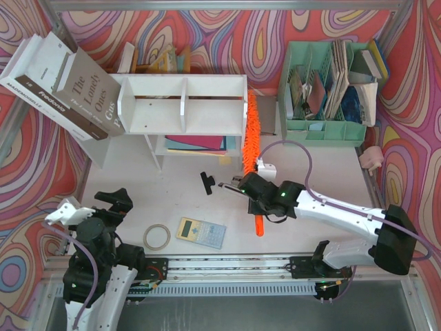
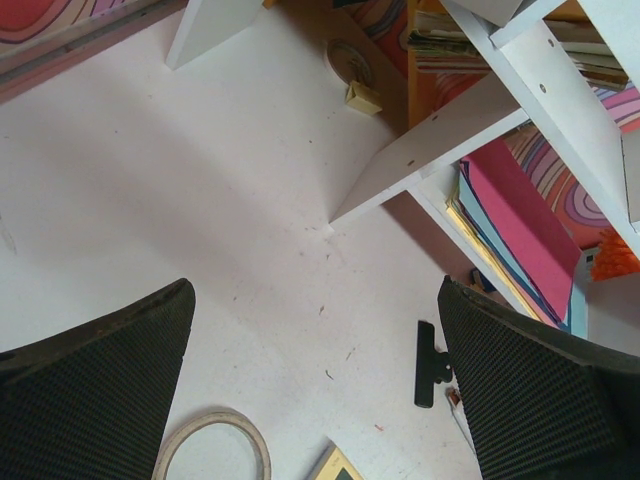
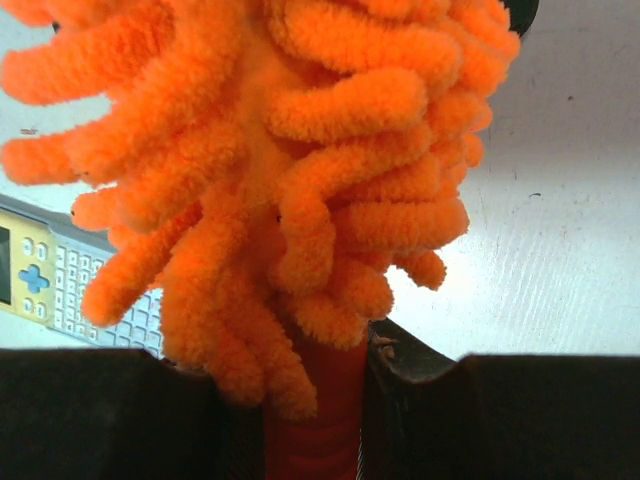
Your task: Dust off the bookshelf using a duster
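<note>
Clamping the duster (image 1: 249, 134) by its handle, the right gripper (image 1: 253, 193) holds the fluffy head along the right end of the bookshelf (image 1: 182, 86) at the far edge of the desk (image 1: 324, 172); the left gripper (image 2: 315, 290), jaws apart, hangs over the near-left corner.

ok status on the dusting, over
Left gripper open, empty. Right gripper shut on duster handle. Duster head alongside bookshelf's right end. Black clip on table, clear of it.

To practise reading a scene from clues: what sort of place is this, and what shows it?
Probably a mock office desk in a robot test cell: a white bookshelf holding coloured paper, a mint-green file organizer and a calculator on the table, with two robot arms at its near edge.
</note>
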`<state>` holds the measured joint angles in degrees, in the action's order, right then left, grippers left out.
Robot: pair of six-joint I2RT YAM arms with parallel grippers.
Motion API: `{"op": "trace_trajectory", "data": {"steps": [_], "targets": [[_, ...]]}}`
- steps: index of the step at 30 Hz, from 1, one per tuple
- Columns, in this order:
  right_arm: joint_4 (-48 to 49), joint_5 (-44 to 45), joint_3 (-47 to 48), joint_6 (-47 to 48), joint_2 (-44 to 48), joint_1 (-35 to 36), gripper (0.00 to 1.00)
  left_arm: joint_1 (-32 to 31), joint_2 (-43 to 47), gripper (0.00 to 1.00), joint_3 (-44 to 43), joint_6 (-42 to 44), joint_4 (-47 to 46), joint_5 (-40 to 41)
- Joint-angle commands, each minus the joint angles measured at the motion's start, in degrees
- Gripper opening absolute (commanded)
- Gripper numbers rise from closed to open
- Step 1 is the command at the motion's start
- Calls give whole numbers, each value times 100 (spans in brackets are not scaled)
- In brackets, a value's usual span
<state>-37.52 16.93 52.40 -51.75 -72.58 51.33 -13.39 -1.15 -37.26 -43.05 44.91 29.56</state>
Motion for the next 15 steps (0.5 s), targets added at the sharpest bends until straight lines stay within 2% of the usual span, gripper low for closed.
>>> {"op": "trace_trajectory", "data": {"steps": [1, 10, 15], "targets": [[430, 20, 30, 81, -55, -16, 0, 38, -85, 99, 74, 47, -91, -65], [197, 616, 1271, 620, 331, -9, 0, 38, -150, 98, 62, 51, -103, -73], [127, 771, 1618, 850, 521, -16, 0, 38, -130, 99, 60, 46, -105, -65]]}}
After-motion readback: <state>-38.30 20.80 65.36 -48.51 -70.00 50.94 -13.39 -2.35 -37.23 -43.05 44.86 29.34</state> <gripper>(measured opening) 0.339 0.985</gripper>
